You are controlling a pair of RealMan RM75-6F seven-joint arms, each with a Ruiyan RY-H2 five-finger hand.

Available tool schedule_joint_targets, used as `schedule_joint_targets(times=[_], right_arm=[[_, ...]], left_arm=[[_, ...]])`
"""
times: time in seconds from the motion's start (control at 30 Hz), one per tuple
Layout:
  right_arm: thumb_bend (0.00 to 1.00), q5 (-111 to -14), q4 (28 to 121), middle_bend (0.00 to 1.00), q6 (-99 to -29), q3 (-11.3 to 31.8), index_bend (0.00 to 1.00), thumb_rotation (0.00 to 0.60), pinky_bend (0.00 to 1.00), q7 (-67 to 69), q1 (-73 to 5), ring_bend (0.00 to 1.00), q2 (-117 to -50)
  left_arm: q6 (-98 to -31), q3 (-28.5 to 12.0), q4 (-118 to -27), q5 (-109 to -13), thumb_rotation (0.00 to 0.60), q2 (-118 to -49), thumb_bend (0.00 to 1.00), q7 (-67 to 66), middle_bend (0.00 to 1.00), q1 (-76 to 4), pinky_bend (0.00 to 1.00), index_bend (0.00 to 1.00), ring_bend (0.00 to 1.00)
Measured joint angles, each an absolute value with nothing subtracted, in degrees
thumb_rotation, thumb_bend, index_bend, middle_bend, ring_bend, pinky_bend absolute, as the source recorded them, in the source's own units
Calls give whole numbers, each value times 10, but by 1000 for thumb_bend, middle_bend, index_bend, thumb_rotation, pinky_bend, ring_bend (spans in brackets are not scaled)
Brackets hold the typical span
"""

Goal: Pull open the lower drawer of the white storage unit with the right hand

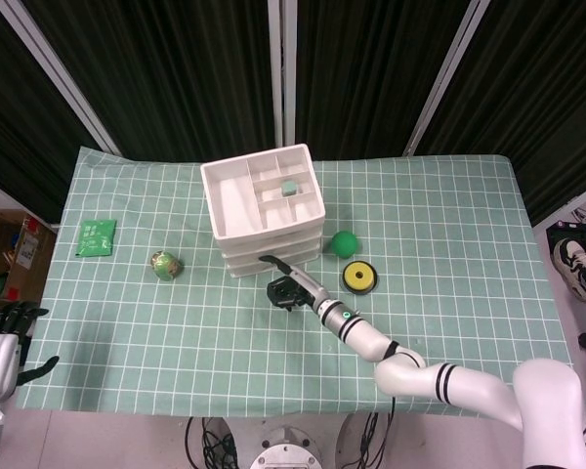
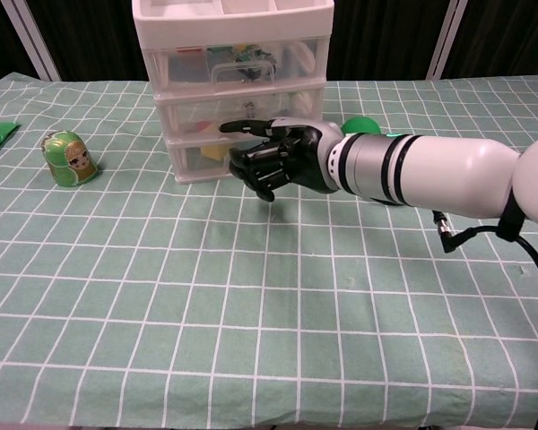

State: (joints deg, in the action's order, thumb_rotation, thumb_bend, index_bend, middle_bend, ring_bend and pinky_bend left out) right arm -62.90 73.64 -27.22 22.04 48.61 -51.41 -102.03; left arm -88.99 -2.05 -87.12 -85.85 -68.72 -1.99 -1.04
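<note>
The white storage unit [image 1: 264, 200] stands at the middle back of the table, with three clear-fronted drawers [image 2: 233, 54]. Its lower drawer [image 2: 193, 159] is closed. My right hand [image 2: 273, 164] is black and sits right against the front of that drawer, fingers curled and thumb pointing left, covering the handle. In the head view the right hand [image 1: 285, 290] touches the unit's base. Whether the fingers hook the handle is hidden. My left hand [image 1: 0, 337] hangs off the table's left front corner, fingers apart, holding nothing.
A green ball [image 1: 345, 242] and a yellow disc [image 1: 359, 277] lie right of the unit. A green figurine [image 2: 70, 159] stands to the left of the unit, and a green packet [image 1: 97, 236] lies further left. The checked cloth [image 2: 251, 313] spreads in front.
</note>
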Motion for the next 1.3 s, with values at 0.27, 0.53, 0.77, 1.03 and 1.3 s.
schedule_joint_targets(times=[0.27,0.53,0.77,1.03,1.3], right_arm=[[583,-624,720,698,-259,233,159,600,771,476,-520,710,-1034],[586,-640,746,698,-268,225,176,600,771,467,-501,708,-1026],[590,-662,792,693,-285,204,119,600,771,449,-478,705,-1007],[586,-717,879,692,-352,167,47,600,771,357,-446,704,-943],[585,-711,955,695,-404,156,47,600,771,239,-428,704,-859]], left_arm=[[-893,-19,-873,-858,600,-686,50,-21,206,-7,188,287,143],[-892,-18,-871,-858,600,-687,50,-19,206,-6,188,287,143],[-891,-17,-869,-858,600,-689,50,-17,206,-6,188,287,143],[-892,-17,-867,-859,600,-689,50,-15,206,-5,188,287,143],[-891,-17,-871,-861,600,-690,51,-18,206,-6,188,287,143]])
